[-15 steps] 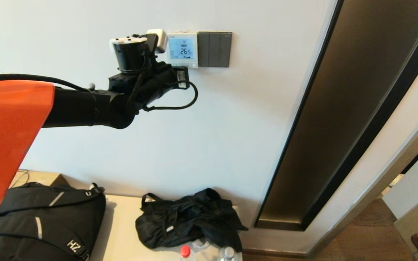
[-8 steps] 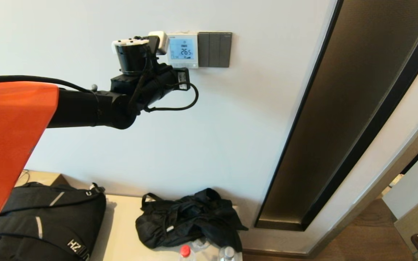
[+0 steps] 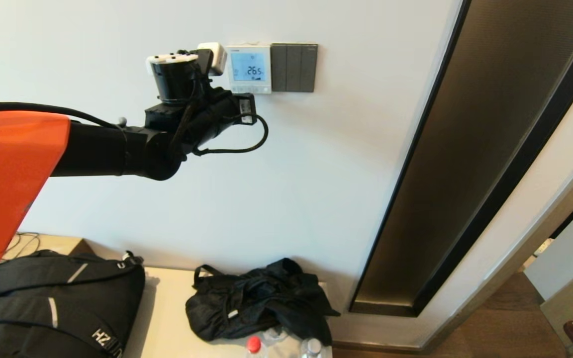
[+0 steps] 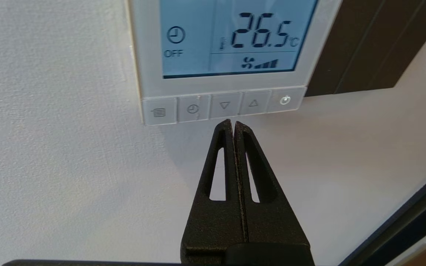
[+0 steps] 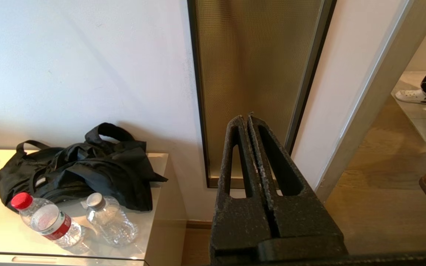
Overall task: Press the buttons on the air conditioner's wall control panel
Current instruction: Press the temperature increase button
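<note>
1. Far left of the head view, a black backpack point(image 3: 57, 303) sits on the pale cabinet top point(image 3: 164, 318).
2. Above it, the left arm reaches toward the wall, and the left gripper point(image 4: 234, 123) has its jaws pressed together into a single point.
3. From the left wrist view that point sits just below the button row, under the seam between the down-arrow button point(image 4: 225, 105) and the up-arrow button point(image 4: 253, 103); whether the tip touches the wall is hard to say.
4. There's the control panel point(image 3: 249, 68), high on the white wall, its blue screen reading 26.5 with OFF showing beside a clock symbol.
5. Touching the panel's right edge is a dark grey switch plate point(image 3: 294, 67).
6. Lower down, a crumpled black bag point(image 3: 259, 303) lies on the cabinet, with two plastic bottles point(image 5: 50, 223) in front of it.
7. Over on the right, the right gripper point(image 5: 249, 119) hangs low with jaws together, holding nothing, facing a tall bronze wall panel point(image 5: 253, 74).
</note>
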`<state>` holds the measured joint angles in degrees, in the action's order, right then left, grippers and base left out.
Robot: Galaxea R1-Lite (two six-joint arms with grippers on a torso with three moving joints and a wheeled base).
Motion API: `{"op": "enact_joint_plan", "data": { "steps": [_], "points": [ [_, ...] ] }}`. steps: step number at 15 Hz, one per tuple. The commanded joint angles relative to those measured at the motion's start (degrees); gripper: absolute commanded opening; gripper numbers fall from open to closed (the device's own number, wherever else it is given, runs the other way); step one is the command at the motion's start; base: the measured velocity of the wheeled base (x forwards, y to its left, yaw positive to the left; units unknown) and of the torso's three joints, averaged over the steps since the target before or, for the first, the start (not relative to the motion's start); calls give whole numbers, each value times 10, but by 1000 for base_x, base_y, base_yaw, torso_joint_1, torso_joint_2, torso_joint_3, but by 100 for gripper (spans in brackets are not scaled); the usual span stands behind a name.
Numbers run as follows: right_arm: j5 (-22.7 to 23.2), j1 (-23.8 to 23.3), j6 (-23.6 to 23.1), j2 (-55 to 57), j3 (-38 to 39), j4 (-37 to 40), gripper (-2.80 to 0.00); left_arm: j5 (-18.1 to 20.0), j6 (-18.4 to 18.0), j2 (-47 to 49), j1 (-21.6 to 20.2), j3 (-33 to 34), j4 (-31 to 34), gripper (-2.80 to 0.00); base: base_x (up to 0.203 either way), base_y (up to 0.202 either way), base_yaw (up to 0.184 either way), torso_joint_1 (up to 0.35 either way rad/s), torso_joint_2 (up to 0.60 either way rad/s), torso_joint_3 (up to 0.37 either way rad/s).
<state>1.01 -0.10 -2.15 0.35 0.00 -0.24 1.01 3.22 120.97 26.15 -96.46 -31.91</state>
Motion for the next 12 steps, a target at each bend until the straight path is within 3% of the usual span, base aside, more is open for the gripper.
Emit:
{"op": "enact_joint_plan", "data": {
  "steps": [1,12],
  "points": [
    [0,0,0,0,0,0,-280,0,0,-4,0,0,-1,-280,0,0,0,0,0,0],
    [0,0,-1,0,0,0,-280,1,-1,15,-1,-27,10,-280,0,0,0,0,0,0]
  ]
}}
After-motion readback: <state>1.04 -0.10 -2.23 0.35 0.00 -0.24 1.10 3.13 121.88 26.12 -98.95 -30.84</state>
